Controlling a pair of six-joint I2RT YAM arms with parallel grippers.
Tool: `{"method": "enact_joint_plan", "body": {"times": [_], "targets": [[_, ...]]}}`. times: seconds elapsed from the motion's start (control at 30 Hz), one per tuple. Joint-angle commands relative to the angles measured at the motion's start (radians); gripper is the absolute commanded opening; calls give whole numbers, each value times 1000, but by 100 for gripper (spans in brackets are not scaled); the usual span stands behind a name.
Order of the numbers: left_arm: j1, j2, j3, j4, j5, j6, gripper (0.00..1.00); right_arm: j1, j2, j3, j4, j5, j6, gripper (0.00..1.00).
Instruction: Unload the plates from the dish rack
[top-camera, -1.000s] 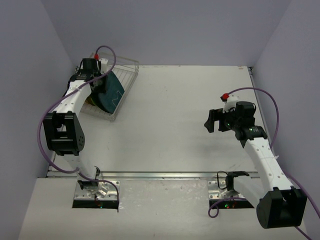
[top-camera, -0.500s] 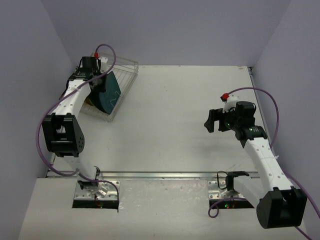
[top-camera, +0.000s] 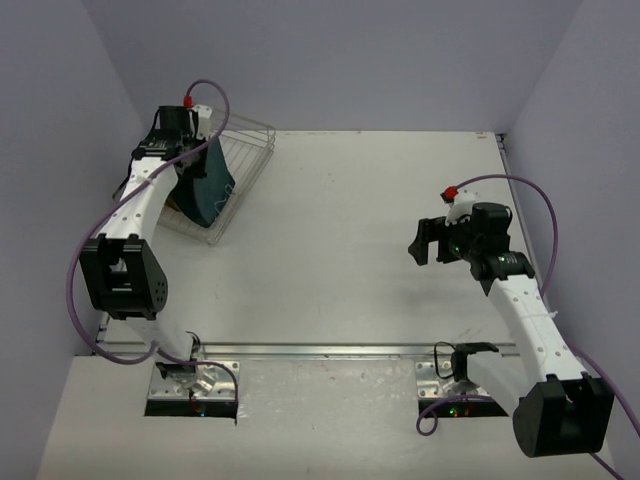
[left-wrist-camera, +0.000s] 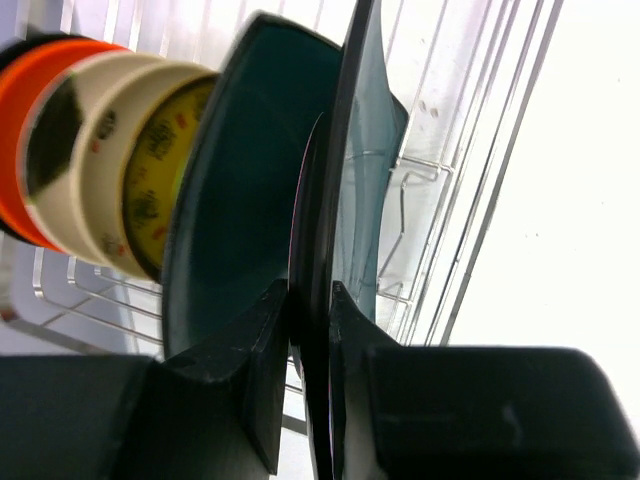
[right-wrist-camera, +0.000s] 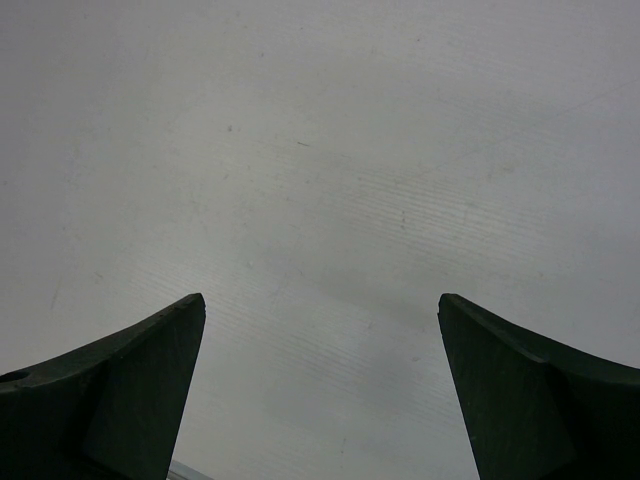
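Observation:
The dish rack stands at the far left of the table, its white wires showing in the left wrist view. My left gripper is shut on the rim of a dark teal plate, which stands on edge over the rack. Right behind it stands another dark teal plate, then a yellow one, a cream one and an orange-red one, all upright in the rack. My right gripper hangs open above bare table, far from the rack.
The left wall runs close beside the rack and the left arm. The back wall stands just behind the rack. Purple cables loop off both arms. A metal rail crosses the near edge of the table in front of the arm bases.
The left gripper has risen and pulled back a little with the dark teal plate, which now shows more edge-on from above. The right arm has not moved.

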Motion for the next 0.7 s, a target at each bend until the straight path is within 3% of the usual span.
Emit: {"method": "enact_joint_plan", "body": {"times": [0.0, 0.13, 0.43, 0.57, 0.67], "targets": [[-18, -119, 122, 137, -68, 26, 0, 2, 0, 46, 25, -13, -2, 99], [-29, -120, 142, 134, -50, 35, 0, 3, -2, 47, 24, -14, -2, 99], [-31, -214, 153, 181, 173, -32, 0, 3, -5, 49, 24, -32, 4, 99], [-32, -307, 66, 261, 484, -210, 0, 3, 15, 98, 28, -122, 28, 99], [-32, -354, -56, 403, 794, -416, 0, 3, 55, 169, 35, -246, 69, 99]]}}
